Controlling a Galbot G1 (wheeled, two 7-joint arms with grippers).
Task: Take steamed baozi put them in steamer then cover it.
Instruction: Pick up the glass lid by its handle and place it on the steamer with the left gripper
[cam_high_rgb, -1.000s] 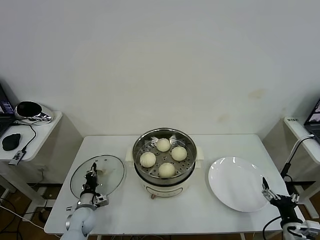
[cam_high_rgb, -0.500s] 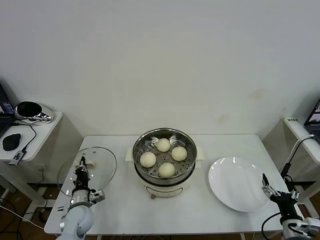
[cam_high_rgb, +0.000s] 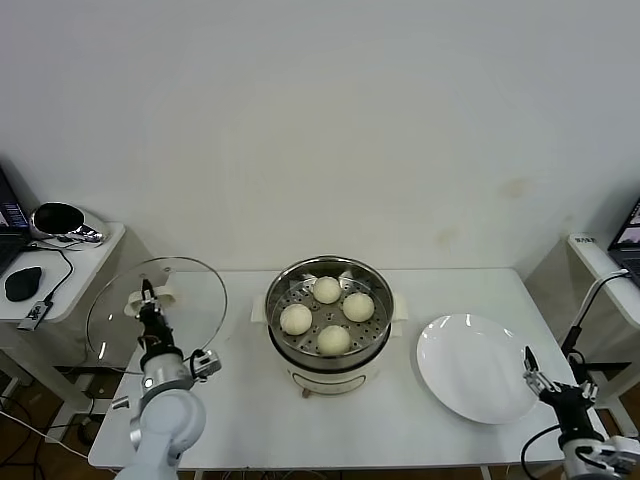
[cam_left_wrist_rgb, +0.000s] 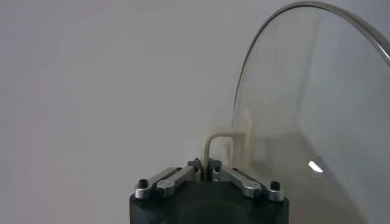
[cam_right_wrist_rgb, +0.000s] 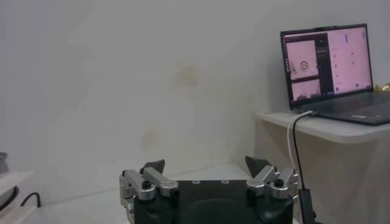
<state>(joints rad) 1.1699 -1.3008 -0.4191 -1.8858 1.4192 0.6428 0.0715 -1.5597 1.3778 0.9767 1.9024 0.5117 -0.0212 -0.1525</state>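
— Where's the left end effector (cam_high_rgb: 146, 292) right now?

— Up off the table (cam_high_rgb: 240, 415), over its left end. The fingers are pinched together on the pale cream handle (cam_left_wrist_rgb: 226, 146) of the cover (cam_high_rgb: 157, 312), and the glass disc stands nearly on edge, tilted, with its metal rim arcing above the arm.

— Is the cover anywhere near the steamer (cam_high_rgb: 330, 325)?

— Beside it, not over it — it hangs in the air to the left of the pot, clear of the rim.

— And the steamed baozi (cam_high_rgb: 327, 315)?

— All four sit on the perforated tray inside the steamer: one at the back, one on the right, one on the left, one at the front. They're close together; from here I can't quite say whether any two touch.

— What does the left wrist camera give you?

— The two fingers meeting on the handle's loop, and the curved edge of the glass sweeping up beside it.

— The right end effector (cam_high_rgb: 543, 381)?

— Held still above the table's right front corner, just beside the white plate (cam_high_rgb: 477, 367). Its jaws stand wide apart with nothing between them — you see both tips spread in the right wrist view (cam_right_wrist_rgb: 206, 165), with a laptop (cam_right_wrist_rgb: 332, 73) on a side shelf beyond.
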